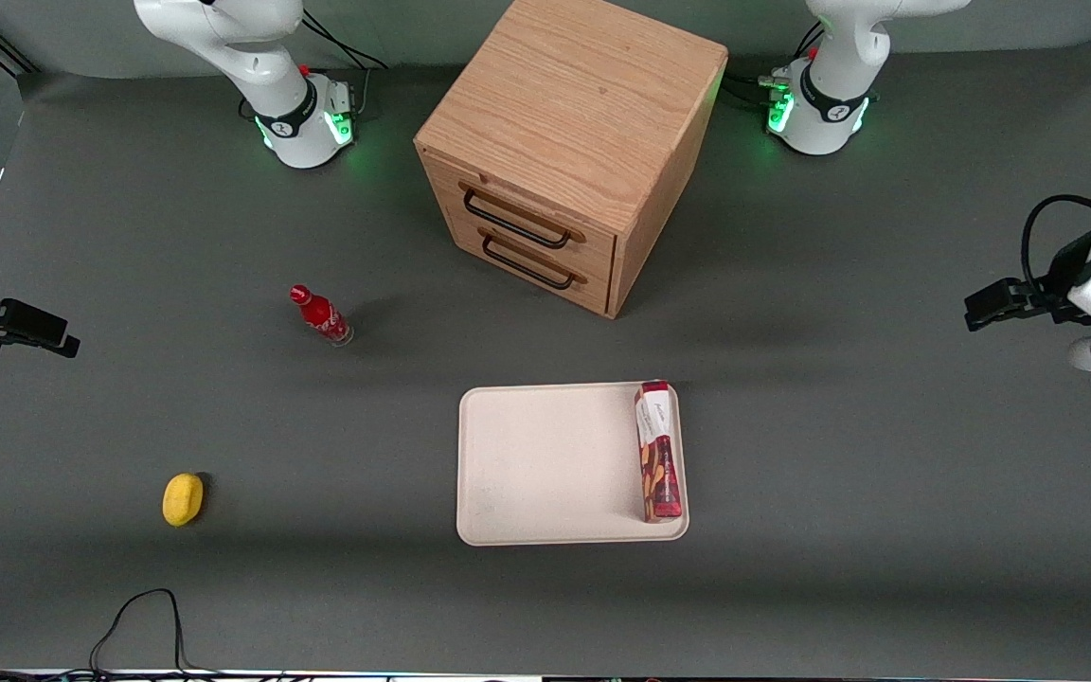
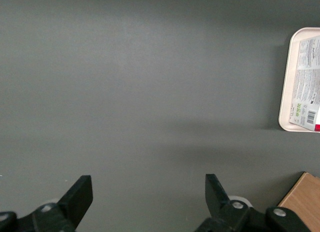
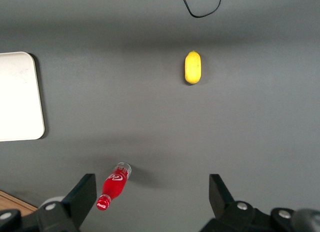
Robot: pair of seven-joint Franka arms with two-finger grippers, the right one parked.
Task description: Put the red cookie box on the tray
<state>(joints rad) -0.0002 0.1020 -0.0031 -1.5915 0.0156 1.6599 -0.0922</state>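
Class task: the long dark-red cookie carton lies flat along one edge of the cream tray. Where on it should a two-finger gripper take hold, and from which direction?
Probably from above, across the middle of the long dark-red cookie carton, fingers closing on its narrow width. It lies flat against the cream-white tray's low rim, so a sideways approach looks blocked. The left gripper waits open above bare table toward the working arm's end.

Overhead front view; downward wrist views
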